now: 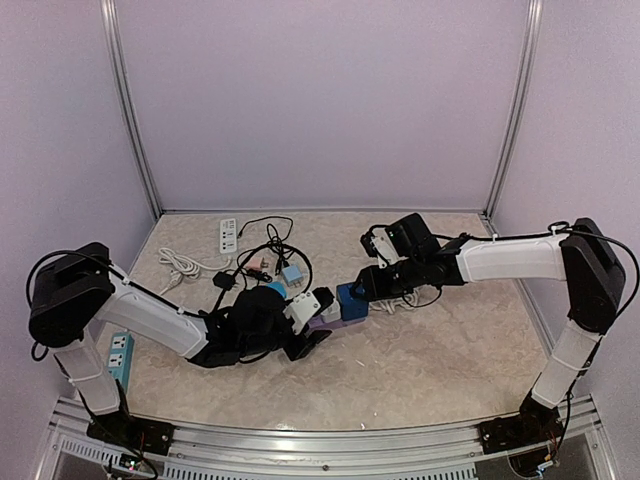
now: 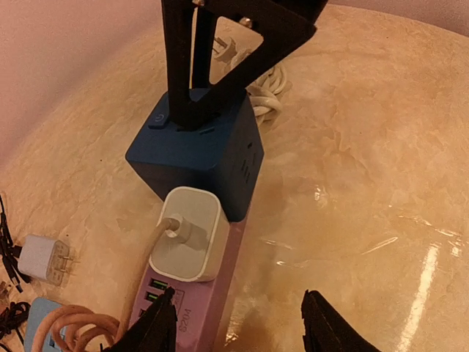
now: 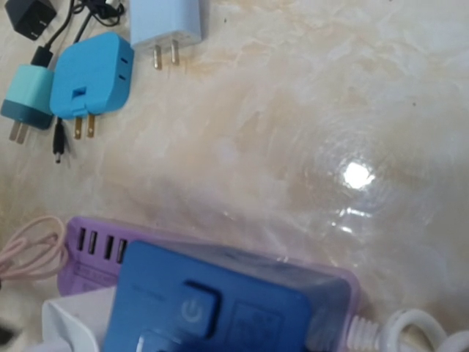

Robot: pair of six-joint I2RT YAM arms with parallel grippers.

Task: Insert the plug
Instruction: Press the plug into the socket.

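A purple power strip (image 2: pixel 212 293) (image 1: pixel 327 320) lies mid-table. A white plug (image 2: pixel 187 235) (image 1: pixel 300 308) with a beige cord sits in it. A dark blue cube adapter (image 2: pixel 201 158) (image 3: pixel 220 308) (image 1: pixel 351 300) stands on the strip just beyond the plug. My right gripper (image 1: pixel 368 287) is at the cube's top, its black fingers (image 2: pixel 183 81) touching the top face beside the power button. Its own view does not show the fingers. My left gripper (image 2: pixel 238 323) (image 1: pixel 312 338) hovers open over the strip's USB end. One fingertip overlaps the strip and the other is above bare table.
Loose chargers lie left of the strip: a light blue one (image 3: pixel 165 22), a blue one (image 3: pixel 91 73), a teal one (image 3: pixel 26 95) and a black one (image 2: pixel 44 257). A white cord coil (image 2: pixel 267 92) sits behind the cube. A white strip (image 1: pixel 228 235) lies at the back left.
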